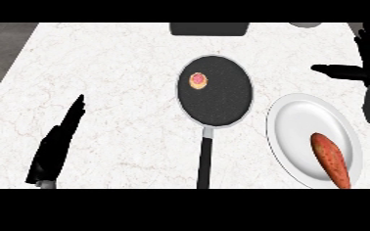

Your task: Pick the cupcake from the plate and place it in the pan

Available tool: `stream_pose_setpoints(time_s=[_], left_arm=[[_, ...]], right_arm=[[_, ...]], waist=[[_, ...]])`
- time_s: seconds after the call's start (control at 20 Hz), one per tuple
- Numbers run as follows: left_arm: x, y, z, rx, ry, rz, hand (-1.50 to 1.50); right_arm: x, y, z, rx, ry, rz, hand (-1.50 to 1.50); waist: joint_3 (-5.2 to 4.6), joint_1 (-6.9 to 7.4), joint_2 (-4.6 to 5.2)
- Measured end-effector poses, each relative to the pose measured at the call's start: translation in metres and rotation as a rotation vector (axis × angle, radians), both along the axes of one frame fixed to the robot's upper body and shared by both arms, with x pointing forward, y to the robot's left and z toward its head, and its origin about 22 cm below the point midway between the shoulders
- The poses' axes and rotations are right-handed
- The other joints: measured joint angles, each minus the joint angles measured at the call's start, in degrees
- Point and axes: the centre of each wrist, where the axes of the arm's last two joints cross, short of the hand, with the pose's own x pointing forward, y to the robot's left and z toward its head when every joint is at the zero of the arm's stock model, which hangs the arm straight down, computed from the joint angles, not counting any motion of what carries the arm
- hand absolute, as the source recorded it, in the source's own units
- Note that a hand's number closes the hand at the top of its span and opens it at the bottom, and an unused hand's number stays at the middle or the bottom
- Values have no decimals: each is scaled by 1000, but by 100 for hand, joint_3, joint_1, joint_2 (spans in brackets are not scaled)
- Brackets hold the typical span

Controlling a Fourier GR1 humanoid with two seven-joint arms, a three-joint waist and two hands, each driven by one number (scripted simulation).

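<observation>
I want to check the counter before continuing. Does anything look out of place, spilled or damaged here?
Nothing stands out. The cupcake sits inside the pan, the sweet potato lies on the plate, and nothing looks spilled or broken.

White marble-look table (123, 78) with faint pinkish veins, smooth finish, pan (217, 105) with matt black speckled inside, thin pale metal rim and black handle, white glossy plate (292, 127), sweet potato (331, 160) with rough orange-red skin, matt black robot hand (57, 144)
</observation>
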Motion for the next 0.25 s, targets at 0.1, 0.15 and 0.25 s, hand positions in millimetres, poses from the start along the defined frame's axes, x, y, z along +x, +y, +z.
stream_pose_setpoints(time_s=[0.1,0.15,0.25], left_arm=[[2,1,0,2,1,-3,0],[4,0,-2,3,3,-3,0],[1,1,-3,1,-1,-9,0]], right_arm=[[-8,-17,2,-3,-6,3,-150],[-11,-22,3,-10,-7,6,-150],[-19,-41,9,-16,-7,13,-150]], waist=[[1,11,5],[2,15,7],[2,31,11]])
